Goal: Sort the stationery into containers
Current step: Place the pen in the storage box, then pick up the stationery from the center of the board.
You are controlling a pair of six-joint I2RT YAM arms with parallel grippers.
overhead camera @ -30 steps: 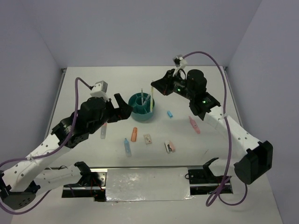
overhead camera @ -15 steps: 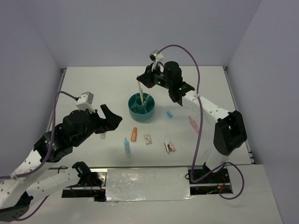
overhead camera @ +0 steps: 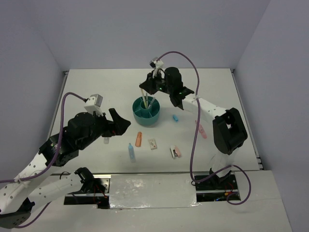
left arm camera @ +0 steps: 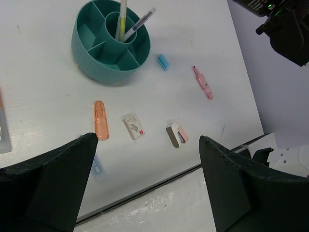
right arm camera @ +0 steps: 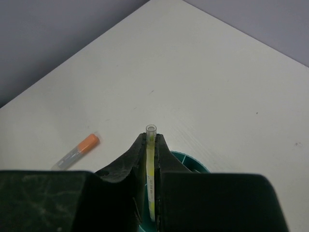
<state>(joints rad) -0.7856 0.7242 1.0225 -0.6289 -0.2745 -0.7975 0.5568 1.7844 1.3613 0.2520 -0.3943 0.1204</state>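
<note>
The teal organiser bowl [overhead camera: 146, 116] stands mid-table and shows in the left wrist view [left arm camera: 104, 67]. My right gripper [overhead camera: 144, 91] is above it, shut on a yellow pen [right arm camera: 151, 164], fingertips [right arm camera: 140, 145] clamped near its top. The pen's lower end stands in the central cup [left arm camera: 122, 19] beside a thin grey pen [left arm camera: 138, 23]. My left gripper [overhead camera: 120, 121] is open and empty, hovering left of the bowl. On the table lie an orange marker [overhead camera: 139, 139], a light-blue marker [overhead camera: 131, 151], a pink marker [overhead camera: 200, 129], a small blue piece [overhead camera: 175, 117], a white piece [overhead camera: 153, 144] and a white-and-pink piece [overhead camera: 175, 152].
A clear pen with an orange cap [right arm camera: 76, 151] lies left of the bowl, partly under my left arm in the top view. The table's near edge and metal base rail [overhead camera: 149, 186] run just below the loose items. Grey walls enclose the table's far end and sides.
My right gripper has moved left with the yellow pen, from beside the bowl to over its centre, the pen's tip now in the central cup. My left arm has drawn back to the left.
</note>
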